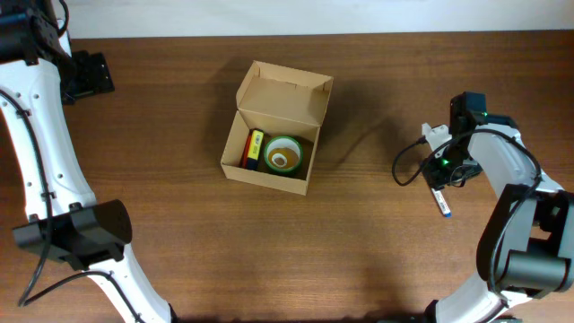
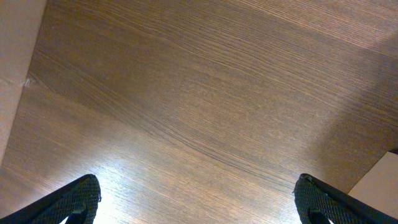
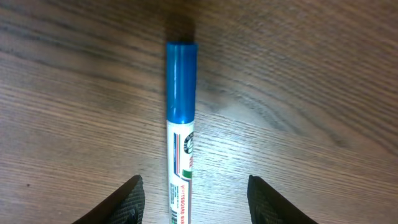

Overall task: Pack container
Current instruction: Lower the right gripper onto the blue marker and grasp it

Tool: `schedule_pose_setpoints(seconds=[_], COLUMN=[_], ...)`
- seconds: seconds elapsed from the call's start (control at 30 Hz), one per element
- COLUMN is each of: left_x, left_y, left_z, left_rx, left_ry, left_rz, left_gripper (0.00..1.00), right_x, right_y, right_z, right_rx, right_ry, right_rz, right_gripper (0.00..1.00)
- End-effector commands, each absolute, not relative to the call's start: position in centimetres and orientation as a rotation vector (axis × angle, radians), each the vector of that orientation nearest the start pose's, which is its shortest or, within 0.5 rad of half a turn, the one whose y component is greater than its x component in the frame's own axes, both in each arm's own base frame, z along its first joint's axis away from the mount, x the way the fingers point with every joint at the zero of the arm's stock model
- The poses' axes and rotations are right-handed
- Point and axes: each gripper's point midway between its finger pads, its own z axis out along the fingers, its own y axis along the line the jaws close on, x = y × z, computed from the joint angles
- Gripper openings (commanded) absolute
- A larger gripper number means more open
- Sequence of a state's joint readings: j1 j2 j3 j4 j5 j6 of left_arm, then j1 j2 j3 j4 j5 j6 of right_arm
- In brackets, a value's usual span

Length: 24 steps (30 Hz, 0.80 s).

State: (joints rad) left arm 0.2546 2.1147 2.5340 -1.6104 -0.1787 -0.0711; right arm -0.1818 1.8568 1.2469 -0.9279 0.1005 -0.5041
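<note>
The container point(image 1: 283, 99), a plain tan cardboard box with no printing on it, sits near the middle of the wooden worktop point(image 1: 161, 224), its hinged lid standing open at the far side. Inside lies a green tape roll point(image 1: 283, 156), with a yellow item point(image 1: 256, 144) and something red beside it at the left wall; both are too small to identify.

Well apart from the box, on the right side, a marker point(image 3: 180, 130) lies flat on the wood. It has a blue cap and a white barrel with a round logo, red and green stripes, and red lettering that probably reads "whiteboard", though it runs out of frame. The right gripper point(image 3: 196, 186) hangs over it with its fingers point(image 3: 127, 202) apart, one on each side of the barrel, and a gap of bare wood shows between each pad and the marker.

The left gripper point(image 2: 198, 186) is at the far left corner, its fingers point(image 2: 74, 199) spread wide over bare wood and holding nothing.
</note>
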Motion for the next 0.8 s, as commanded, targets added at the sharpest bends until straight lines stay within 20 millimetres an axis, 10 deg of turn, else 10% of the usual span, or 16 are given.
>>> schedule_pose_setpoints(seconds=[0.0, 0.27, 0.53, 0.77], left_x=[42.2, 42.2, 42.2, 42.2], left_y=[14.2, 14.2, 14.2, 14.2], left_z=[27.9, 27.9, 27.9, 27.9], left_rx=[-0.484, -0.485, -0.484, -0.484], left_ry=[2.692, 2.692, 2.692, 2.692], left_rz=[0.290, 0.290, 0.290, 0.290], left_gripper=[0.99, 0.99, 0.99, 0.99], right_x=[31.7, 30.5, 29.7, 29.6], right_y=[-7.0, -6.3, -6.1, -5.5], right_z=[1.4, -0.2, -1.6, -1.8], right_rx=[-0.535, -0.540, -0.474, -0.434], right_ry=[3.151, 3.176, 3.188, 3.188], right_rz=[-0.076, -0.011, -0.011, 0.035], right_gripper=[0.53, 0.49, 0.15, 0.04])
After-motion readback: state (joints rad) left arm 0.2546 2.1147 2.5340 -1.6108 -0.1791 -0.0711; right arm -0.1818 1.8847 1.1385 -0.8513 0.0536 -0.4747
